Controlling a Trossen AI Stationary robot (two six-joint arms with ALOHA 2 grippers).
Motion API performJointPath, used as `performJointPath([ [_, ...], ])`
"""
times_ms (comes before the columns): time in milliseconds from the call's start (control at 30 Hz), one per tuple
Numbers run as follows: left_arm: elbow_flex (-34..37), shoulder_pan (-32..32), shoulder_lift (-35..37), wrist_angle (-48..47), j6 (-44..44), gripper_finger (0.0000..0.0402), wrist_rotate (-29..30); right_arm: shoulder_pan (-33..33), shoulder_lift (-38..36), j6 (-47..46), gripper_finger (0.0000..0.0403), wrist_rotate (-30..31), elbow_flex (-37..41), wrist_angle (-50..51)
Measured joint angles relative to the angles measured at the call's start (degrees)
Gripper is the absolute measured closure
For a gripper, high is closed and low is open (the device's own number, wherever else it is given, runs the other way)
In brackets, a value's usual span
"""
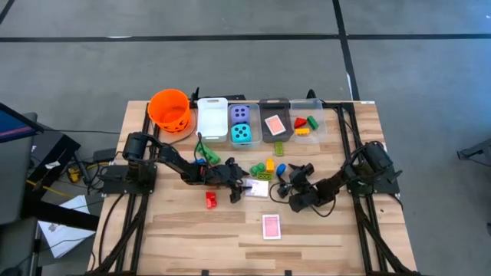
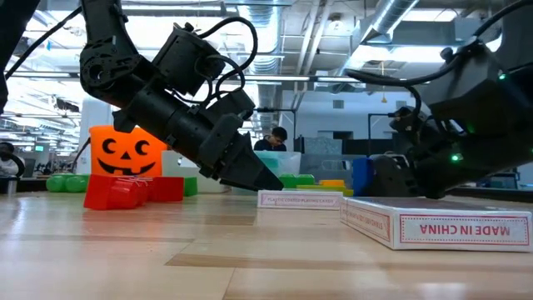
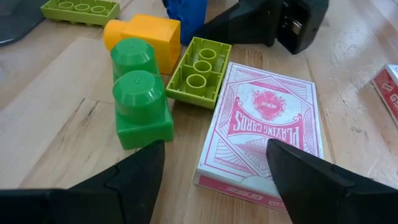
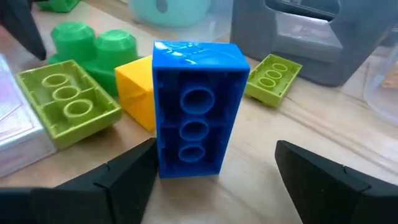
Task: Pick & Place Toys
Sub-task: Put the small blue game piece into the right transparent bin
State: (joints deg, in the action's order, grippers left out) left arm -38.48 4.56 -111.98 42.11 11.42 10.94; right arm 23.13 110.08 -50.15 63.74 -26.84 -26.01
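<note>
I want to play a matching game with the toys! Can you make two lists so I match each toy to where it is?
Toys:
1. teal die
2. blue brick
3. red brick
4. card pack

Places:
A. between the open fingers of the right hand
B. in a clear bin with the purple die
C. alone on the table, near the left arm
D. in front of the open left hand

Pairs: 1-B, 2-A, 3-C, 4-D
</note>
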Motion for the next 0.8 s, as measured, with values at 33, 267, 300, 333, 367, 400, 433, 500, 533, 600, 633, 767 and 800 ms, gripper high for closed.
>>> performJointPath([
  [33, 0.0, 0.0, 0.0, 0.0, 0.0, 0.0128, 0.0, -0.23, 0.0, -0.01, 0.0085, 0.01, -0.01, -0.14],
  [267, 0.0, 0.0, -0.02, 0.0, 0.0, 0.0128, -0.04, -0.89, -0.02, 4.74, 0.0085, -1.0, -0.07, -6.22],
  [300, 0.0, 0.0, -0.02, 0.0, 0.0, 0.0128, -0.06, -0.89, -0.05, 6.24, 0.0085, -1.08, -0.09, -7.78],
  [333, 0.0, -0.01, -0.02, 0.0, 0.0, 0.0128, -0.07, -0.87, -0.09, 7.67, 0.0085, -1.08, -0.1, -9.32],
  [367, 0.0, -0.02, -0.02, 0.0, 0.0, 0.0128, -0.07, -0.87, -0.11, 8.88, 0.0085, -1.11, -0.11, -10.6],
  [400, 0.0, 0.0, -0.02, 0.0, 0.0, 0.0128, -0.11, -0.87, -0.11, 9.74, 0.0085, -1.11, -0.12, -11.44],
  [433, 0.0, -0.01, -0.02, 0.0, 0.0, 0.0128, -0.18, -0.92, -0.11, 10.05, 0.0085, -1.13, -0.12, -11.9],
  [500, 0.0, -0.02, -0.02, 0.0, 0.0, 0.0128, -0.22, -1.22, -0.11, 9.81, 0.0086, -1.48, -0.12, -12.16],
  [533, 0.0, 0.0, -0.02, 0.0, 0.0, 0.0128, -0.22, -1.45, -0.11, 9.66, 0.0088, -1.99, -0.12, -12.16],
  [600, 0.0, 0.0, -0.02, 0.0, 0.0, 0.0128, -0.22, -1.99, -0.11, 9.47, 0.0097, -3.36, -0.12, -12.16],
  [633, 0.0, -0.01, -0.02, 0.0, 0.0, 0.0128, -0.21, -2.27, -0.11, 9.13, 0.0104, -4.0, -0.13, -12.17],
  [767, 0.01, 0.0, -0.02, 0.0, 0.0, 0.0128, -0.2, -3.43, -0.14, 7.66, 0.0149, -6.26, -0.16, -11.92],
  [800, 0.0, 0.0, -0.02, 0.0, 0.0, 0.0128, -0.19, -3.54, -0.15, 7.61, 0.0165, -6.79, -0.16, -11.79],
])
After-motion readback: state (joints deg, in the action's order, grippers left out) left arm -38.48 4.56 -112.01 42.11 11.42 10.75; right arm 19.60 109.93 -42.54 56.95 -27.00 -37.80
